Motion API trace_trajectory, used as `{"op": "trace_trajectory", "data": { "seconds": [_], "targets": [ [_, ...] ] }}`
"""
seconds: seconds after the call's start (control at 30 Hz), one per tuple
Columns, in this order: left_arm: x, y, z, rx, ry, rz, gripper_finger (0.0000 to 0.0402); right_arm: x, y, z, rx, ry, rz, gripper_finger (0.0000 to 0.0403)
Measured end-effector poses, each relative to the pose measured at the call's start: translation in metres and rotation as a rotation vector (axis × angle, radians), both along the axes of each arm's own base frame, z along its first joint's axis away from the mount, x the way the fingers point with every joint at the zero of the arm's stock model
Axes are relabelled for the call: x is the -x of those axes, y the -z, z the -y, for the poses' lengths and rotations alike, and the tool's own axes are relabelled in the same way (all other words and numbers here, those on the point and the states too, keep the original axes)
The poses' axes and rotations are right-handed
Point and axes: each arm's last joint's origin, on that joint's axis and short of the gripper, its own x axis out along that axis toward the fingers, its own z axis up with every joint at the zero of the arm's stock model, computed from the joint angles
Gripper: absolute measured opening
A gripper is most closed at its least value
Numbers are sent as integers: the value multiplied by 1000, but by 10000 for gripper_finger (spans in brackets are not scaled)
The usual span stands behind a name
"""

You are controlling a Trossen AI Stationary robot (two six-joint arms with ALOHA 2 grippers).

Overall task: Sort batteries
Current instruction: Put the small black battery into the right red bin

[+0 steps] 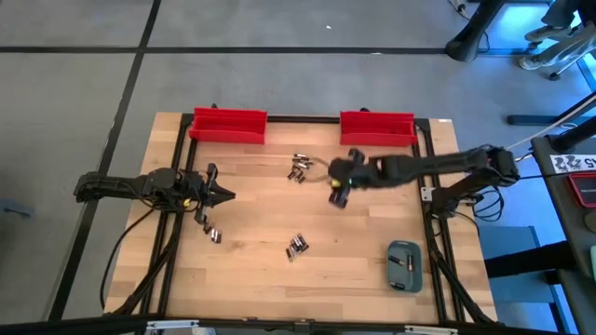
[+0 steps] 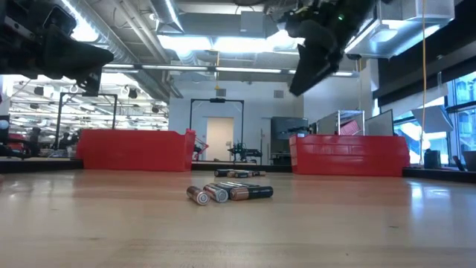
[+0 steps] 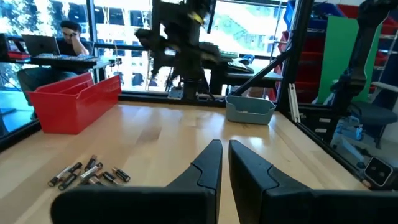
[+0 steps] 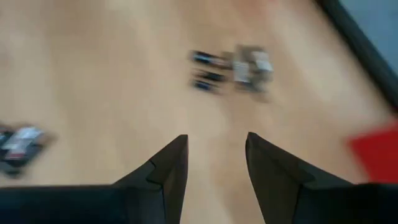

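Note:
Small dark batteries with silvery ends lie flat on the wooden table in three loose groups: one near the far middle [image 1: 298, 167], one near the front middle [image 1: 297, 246] [image 2: 229, 193], one at the near left [image 1: 213, 234]. My right gripper [image 1: 337, 191] [image 4: 216, 142] hangs open above the table's middle, right of the far group, with nothing between its fingers. My left gripper [image 1: 228, 194] [image 3: 225, 148] waits shut and level at the table's left, holding nothing. The left wrist view shows the far group [image 3: 90, 174].
Two red bins [image 1: 228, 125] [image 1: 377, 127] stand along the table's far edge. A grey-blue case [image 1: 403, 264] [image 3: 249, 109] lies at the near right. A dark frame rail [image 1: 430, 195] runs along the table's sides. A person sits beyond the table in the left wrist view.

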Motion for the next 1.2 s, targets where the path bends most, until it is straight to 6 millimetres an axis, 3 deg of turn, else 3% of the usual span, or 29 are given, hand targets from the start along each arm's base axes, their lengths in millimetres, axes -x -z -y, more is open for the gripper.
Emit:
{"op": "trace_trajectory", "data": {
  "seconds": [0.2,0.43,0.6,0.7,0.87,1.0,1.2],
  "targets": [
    [0,0,0,13,0,0,20,-2,39,-35,-113,-146,237,161],
    [0,0,0,39,0,-1,20,-9,58,-49,-188,-309,413,161],
    [0,0,0,39,0,-1,20,-22,80,-61,-291,-588,407,175],
    [0,0,0,39,0,-1,20,-26,103,-69,-316,-677,332,180],
    [0,0,0,38,0,0,20,-30,131,-95,-206,-838,270,181],
    [0,0,0,5,-1,1,20,-38,144,-111,-132,-901,238,181],
    [0,0,0,-29,-1,5,20,-48,150,-116,-25,-904,228,181]
  ]
}}
